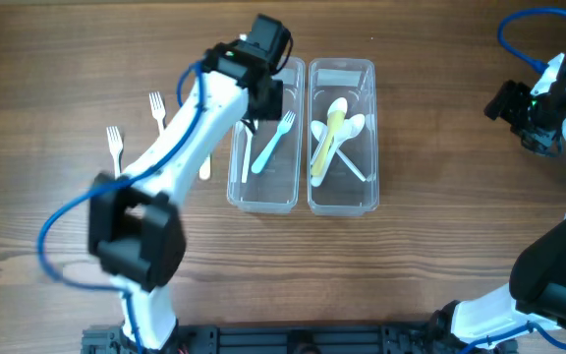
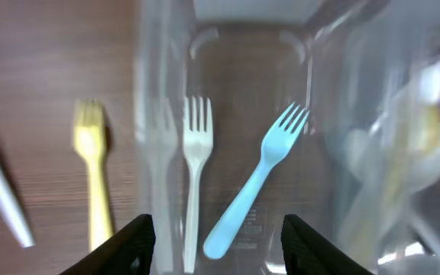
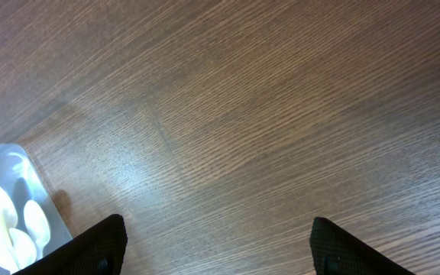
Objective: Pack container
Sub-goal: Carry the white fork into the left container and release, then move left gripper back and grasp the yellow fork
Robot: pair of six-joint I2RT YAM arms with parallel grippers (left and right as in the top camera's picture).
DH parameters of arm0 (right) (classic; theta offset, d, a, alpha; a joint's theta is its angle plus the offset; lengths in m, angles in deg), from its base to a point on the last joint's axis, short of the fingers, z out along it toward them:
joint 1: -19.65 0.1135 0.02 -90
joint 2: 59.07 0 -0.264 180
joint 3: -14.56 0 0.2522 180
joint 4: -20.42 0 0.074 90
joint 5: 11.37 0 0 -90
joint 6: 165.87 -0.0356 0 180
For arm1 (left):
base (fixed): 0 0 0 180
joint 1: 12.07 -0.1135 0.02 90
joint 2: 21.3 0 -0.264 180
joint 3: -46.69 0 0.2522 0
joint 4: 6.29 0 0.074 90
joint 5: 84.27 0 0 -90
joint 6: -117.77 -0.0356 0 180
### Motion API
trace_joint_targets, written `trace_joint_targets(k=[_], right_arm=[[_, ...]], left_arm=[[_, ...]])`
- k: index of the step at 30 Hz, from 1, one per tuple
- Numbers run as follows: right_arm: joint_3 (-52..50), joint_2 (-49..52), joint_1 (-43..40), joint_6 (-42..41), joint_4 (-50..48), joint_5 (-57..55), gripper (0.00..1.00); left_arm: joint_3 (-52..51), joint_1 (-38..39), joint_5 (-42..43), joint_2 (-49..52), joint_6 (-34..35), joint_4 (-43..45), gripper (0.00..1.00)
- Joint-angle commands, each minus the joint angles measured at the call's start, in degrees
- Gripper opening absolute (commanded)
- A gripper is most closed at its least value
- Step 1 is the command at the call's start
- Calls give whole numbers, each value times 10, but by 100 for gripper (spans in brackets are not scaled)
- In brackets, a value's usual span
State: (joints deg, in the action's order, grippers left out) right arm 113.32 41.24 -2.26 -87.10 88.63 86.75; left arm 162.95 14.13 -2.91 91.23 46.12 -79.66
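Two clear containers stand side by side. The left container [image 1: 236,187] holds a blue fork [image 1: 273,144] and a white fork [image 1: 247,147]. The right container [image 1: 343,202] holds white and yellow spoons [image 1: 334,133]. My left gripper [image 1: 263,96] hovers over the far end of the left container, open and empty. In the left wrist view the blue fork [image 2: 254,183] and white fork [image 2: 195,164] lie between and beyond its fingers [image 2: 218,244]. My right gripper [image 1: 527,123] is open and empty over bare table [image 3: 216,244] at the far right.
Two white forks [image 1: 115,147] [image 1: 157,110] lie on the table left of the containers. A yellow fork [image 2: 92,172] lies just outside the left container's wall, partly hidden under my left arm in the overhead view. The spoon container's corner [image 3: 6,164] shows in the right wrist view.
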Motion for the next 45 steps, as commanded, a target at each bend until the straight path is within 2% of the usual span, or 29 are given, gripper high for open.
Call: trace_joint_targets(k=[1, 5, 8, 10, 13, 18, 24, 32, 36, 42, 45], right_arm=[[-2, 5, 2, 7, -2, 5, 77], [-2, 5, 2, 7, -2, 5, 77], [-2, 5, 2, 7, -2, 5, 77], [-2, 5, 2, 7, -2, 5, 77], [-2, 5, 2, 7, -4, 5, 77], [-2, 5, 2, 7, -4, 5, 77], [-2, 5, 2, 7, -4, 5, 77], [-2, 5, 2, 7, -4, 5, 77], [-2, 5, 2, 7, -4, 5, 77], [-2, 5, 2, 7, -4, 5, 77], [-2, 5, 2, 7, -4, 5, 77]], left_arm=[[16, -31, -84, -45, -1, -13, 56], [-17, -93, -72, -11, 4, -8, 54], [-41, -144, 35, 35, -2, 9, 48], [-41, -162, 78, 60, -36, 10, 47], [-41, -174, 81, 95, -78, 21, 49], [-41, -174, 75, 138, -105, 22, 52], [-41, -174, 75, 183, -107, 23, 52], [-41, -174, 74, 188, -137, 35, 47], [-41, -174, 74, 188, -136, 37, 37], [-41, -174, 73, 187, -136, 28, 28], [-39, -174, 73, 175, -136, 13, 19]])
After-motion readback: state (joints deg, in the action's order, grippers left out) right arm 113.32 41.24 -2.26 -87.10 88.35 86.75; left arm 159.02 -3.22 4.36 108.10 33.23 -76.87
